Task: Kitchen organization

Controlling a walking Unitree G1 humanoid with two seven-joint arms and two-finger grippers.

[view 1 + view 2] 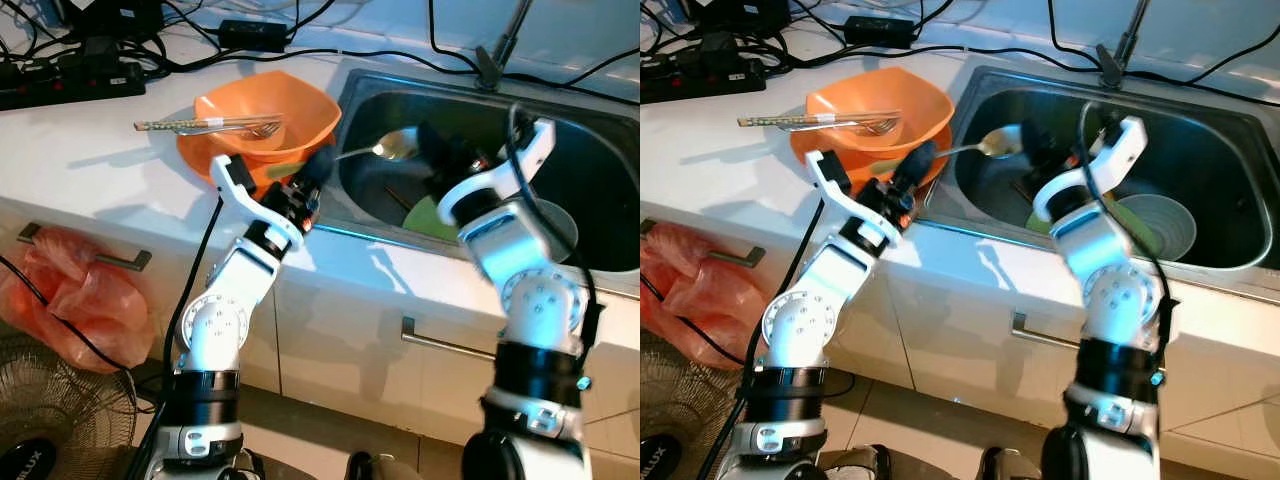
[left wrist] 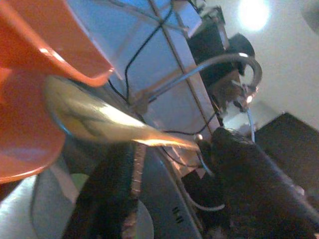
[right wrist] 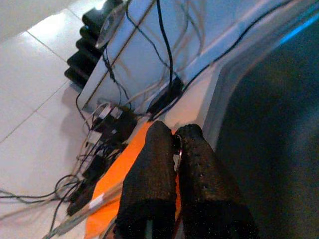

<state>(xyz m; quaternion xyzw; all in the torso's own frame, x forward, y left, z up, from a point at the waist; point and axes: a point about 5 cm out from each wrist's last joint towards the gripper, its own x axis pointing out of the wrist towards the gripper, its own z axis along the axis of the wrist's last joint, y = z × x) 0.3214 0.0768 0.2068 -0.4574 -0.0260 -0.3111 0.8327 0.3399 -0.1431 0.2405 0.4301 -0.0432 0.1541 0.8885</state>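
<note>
Nearest, the left gripper [image 1: 322,166] is open around the handle of a metal spoon [image 1: 392,147], whose bowl juts out over the steel sink [image 1: 600,160]. Just beyond, the right gripper [image 3: 174,149] is over the sink, its fingers pressed together on the spoon's bowl, above a green plate [image 1: 432,217]. Behind sits the orange bowl [image 1: 300,105], with chopsticks [image 1: 190,125] lying across it. The grip looks to be at the bowl end, so the spoon could pivot or slip into the sink.

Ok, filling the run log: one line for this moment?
left pincer: open around spoon handle | spoon: over sink edge, beside orange bowl | right pincer: shut on spoon bowl, over sink
</note>
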